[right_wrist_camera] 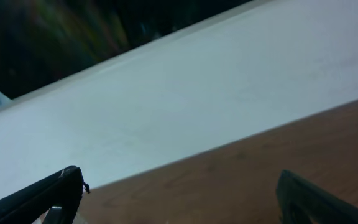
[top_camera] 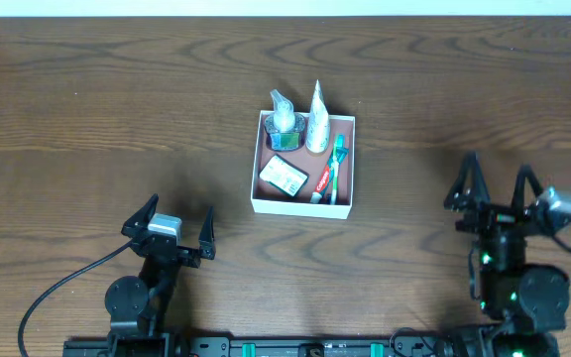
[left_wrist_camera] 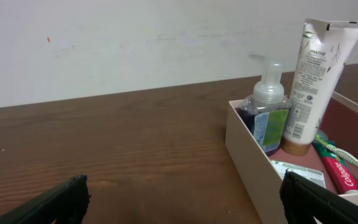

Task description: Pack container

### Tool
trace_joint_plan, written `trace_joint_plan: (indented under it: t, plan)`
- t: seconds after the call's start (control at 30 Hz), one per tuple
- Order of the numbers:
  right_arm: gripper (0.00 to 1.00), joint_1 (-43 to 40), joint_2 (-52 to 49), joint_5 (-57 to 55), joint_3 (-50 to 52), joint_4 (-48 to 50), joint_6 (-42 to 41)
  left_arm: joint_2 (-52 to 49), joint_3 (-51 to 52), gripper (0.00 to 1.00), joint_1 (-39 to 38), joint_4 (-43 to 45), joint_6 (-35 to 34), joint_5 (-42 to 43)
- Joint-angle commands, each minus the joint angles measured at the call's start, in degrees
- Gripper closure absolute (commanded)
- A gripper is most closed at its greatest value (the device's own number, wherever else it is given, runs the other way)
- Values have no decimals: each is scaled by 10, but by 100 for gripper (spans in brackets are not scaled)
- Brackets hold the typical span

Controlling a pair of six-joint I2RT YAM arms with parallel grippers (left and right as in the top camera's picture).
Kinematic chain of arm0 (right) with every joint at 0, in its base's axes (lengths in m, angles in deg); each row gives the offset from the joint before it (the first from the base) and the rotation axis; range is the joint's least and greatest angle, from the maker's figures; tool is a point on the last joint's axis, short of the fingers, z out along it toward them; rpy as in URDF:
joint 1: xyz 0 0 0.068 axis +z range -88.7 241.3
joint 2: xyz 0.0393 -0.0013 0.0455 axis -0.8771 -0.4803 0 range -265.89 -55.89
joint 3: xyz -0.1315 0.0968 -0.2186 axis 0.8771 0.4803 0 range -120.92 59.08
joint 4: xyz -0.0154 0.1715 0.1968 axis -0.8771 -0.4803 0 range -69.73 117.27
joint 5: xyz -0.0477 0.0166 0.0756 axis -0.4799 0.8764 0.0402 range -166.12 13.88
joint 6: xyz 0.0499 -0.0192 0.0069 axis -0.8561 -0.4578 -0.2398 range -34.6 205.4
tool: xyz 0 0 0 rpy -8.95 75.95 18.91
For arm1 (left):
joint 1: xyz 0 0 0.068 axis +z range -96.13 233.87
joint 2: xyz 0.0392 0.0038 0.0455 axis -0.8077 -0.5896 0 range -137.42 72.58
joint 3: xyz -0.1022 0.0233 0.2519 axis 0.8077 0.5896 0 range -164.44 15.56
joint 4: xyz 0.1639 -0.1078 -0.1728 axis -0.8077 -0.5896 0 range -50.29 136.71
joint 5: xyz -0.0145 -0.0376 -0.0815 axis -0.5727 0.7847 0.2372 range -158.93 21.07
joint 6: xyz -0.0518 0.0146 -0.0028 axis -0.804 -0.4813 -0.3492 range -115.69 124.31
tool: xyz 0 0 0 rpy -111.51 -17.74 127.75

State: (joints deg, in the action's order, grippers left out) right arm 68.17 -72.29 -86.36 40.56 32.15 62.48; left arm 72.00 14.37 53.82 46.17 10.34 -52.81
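Container [top_camera: 300,207], a square shallow box with white outer walls and reddish-brown inside, sits on the dark wooden tabletop [top_camera: 87,99] holding toiletries [top_camera: 315,127], far from left end effector [top_camera: 180,206] and right end effector [top_camera: 499,166], both empty and spread wide; likely light and stiff, best gripped by one wall.

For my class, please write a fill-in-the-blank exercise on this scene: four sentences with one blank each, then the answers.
1. The tube standing in the container bears the brand name ____.
2. The red toothpaste lying in it reads ____.
3. The bottle beside the tube has a ____ on top.
4. The left hand and the right hand are both ____ and hold nothing.

Answers: Pantene; Colgate; pump; open.
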Motion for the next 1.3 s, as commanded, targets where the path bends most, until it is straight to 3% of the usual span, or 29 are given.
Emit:
trace_joint_plan:
  t: [0.0, 0.5, 0.7, 0.97, 1.27]
  plan:
    - [1, -15, 42, 8, 47, 18, 9, 3, 10, 2, 2, -22, -1, 2]
    - [1, -49, 162, 37, 183, 29, 43, 3, 10, 2, 2, -22, -1, 2]
    - [1, -50, 161, 60, 182, -21, 121, 3, 10, 2, 2, -22, -1, 2]
    - [1, -50, 161, 63, 182, -90, 145, 3, 10, 1, 2, -22, -1, 2]
    - [1, -50, 161, 86, 182, -92, 219, 3, 10, 2, 2, -22, -1, 2]
